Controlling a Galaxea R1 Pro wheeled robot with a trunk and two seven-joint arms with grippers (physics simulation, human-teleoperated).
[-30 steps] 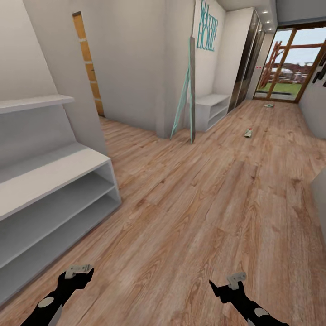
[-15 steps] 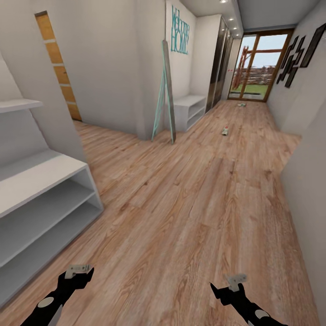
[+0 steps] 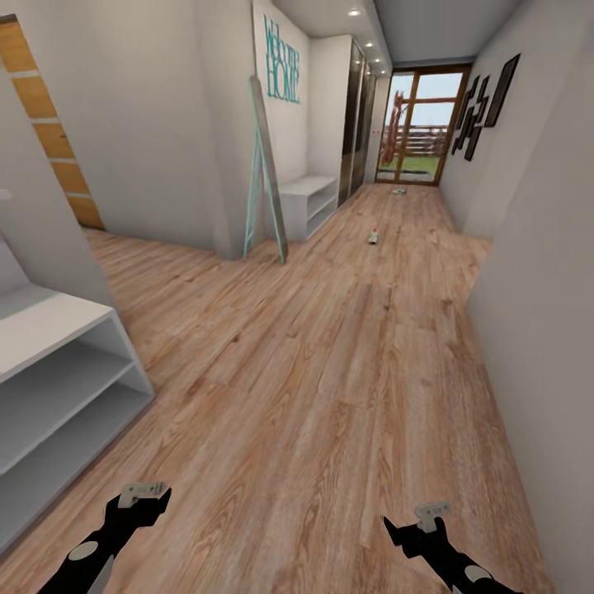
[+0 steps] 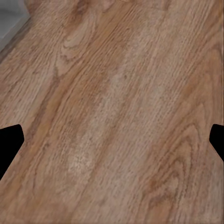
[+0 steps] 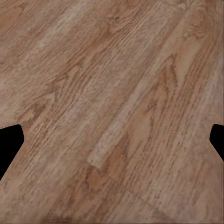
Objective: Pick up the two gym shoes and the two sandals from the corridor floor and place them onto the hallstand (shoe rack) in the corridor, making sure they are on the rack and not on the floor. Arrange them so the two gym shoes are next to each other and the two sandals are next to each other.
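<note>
Your left gripper (image 3: 142, 493) and right gripper (image 3: 431, 512) hang low over the floor (image 3: 330, 396), both spread wide with nothing between the fingers. The rack (image 3: 58, 371) sits close on your left, and its shelves look bare. Far down the hall one shoe (image 3: 373, 238) lies on the floor, and another small thing (image 3: 399, 191) lies near the glass door; it is too small to name. You are on the way to the shoes, I think. Next, roll up to the nearer shoe and stop close.

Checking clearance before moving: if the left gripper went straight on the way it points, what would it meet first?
Probably the corridor floor: between the left gripper's wide-apart fingertips lies bare wood planking, though its depth is unclear.
</note>
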